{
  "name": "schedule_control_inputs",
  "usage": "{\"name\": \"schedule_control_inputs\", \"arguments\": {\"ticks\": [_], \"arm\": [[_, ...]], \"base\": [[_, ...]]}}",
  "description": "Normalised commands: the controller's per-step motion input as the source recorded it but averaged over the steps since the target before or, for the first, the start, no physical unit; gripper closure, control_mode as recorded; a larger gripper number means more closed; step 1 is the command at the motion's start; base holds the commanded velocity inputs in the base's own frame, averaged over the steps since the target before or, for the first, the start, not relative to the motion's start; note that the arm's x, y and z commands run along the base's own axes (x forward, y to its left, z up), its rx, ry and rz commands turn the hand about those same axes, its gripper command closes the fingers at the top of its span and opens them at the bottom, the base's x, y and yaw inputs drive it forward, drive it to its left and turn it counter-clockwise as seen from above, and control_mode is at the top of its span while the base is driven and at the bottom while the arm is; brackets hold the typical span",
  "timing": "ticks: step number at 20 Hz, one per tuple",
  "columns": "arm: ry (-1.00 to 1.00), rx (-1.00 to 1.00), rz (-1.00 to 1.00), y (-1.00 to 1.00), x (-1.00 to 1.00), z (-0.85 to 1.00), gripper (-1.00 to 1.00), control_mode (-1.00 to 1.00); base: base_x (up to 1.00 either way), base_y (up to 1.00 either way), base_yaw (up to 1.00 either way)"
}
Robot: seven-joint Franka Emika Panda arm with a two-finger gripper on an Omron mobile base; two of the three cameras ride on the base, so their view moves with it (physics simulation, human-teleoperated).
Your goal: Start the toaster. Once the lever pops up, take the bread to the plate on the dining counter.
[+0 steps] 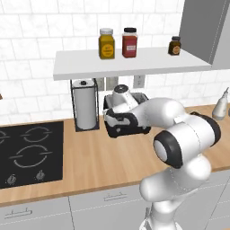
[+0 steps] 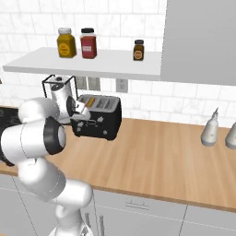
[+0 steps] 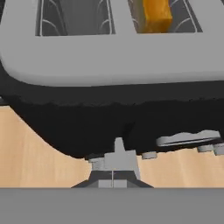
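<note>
The black toaster (image 2: 102,120) stands at the back of the wood worktop (image 2: 156,156), under the shelf. In the hand view I look down on its grey top (image 3: 109,57). The bread (image 3: 153,14) sits low in the right-hand slot, its orange crust showing, and the other slot is empty. My gripper (image 3: 113,174) is shut, with nothing between the fingers. Its tips are pressed together at the toaster's front face, right above a small grey lever (image 3: 119,145). From the left base view my hand (image 1: 117,120) covers the toaster's (image 1: 139,117) left end. The plate and the dining counter are out of view.
A paper towel holder (image 1: 85,105) stands just left of the toaster, with a black hob (image 1: 29,152) further left. The shelf (image 1: 130,64) with three jars hangs close above my hand. Two pale bottles (image 2: 209,131) stand at the right. A grey wall cabinet is at the upper right.
</note>
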Motion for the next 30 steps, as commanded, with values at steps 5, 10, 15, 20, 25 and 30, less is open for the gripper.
{"name": "schedule_control_inputs", "arguments": {"ticks": [5, 10, 15, 20, 25, 30], "arm": [[-0.21, 0.0, 0.0, -0.08, -0.47, 0.74, 1.0, -1.0], [-0.18, 0.0, 0.0, -0.14, -0.19, 0.89, 1.0, -1.0], [-0.17, 0.0, 0.01, -0.24, -0.27, 0.58, 1.0, -1.0], [-0.09, 0.0, 0.05, -0.09, -0.29, 0.31, -1.0, -1.0], [-0.02, 0.0, 0.12, 0.0, -0.24, 0.22, -1.0, -1.0], [-0.1, 0.0, 0.2, -0.12, -0.58, 0.06, -1.0, -1.0]], "base": [[0.0, 0.0, 0.0], [0.0, 0.0, 0.0], [0.0, 0.0, 0.0], [0.0, 0.0, 0.0], [0.0, 0.0, 0.0], [0.0, 0.0, 0.0]]}}
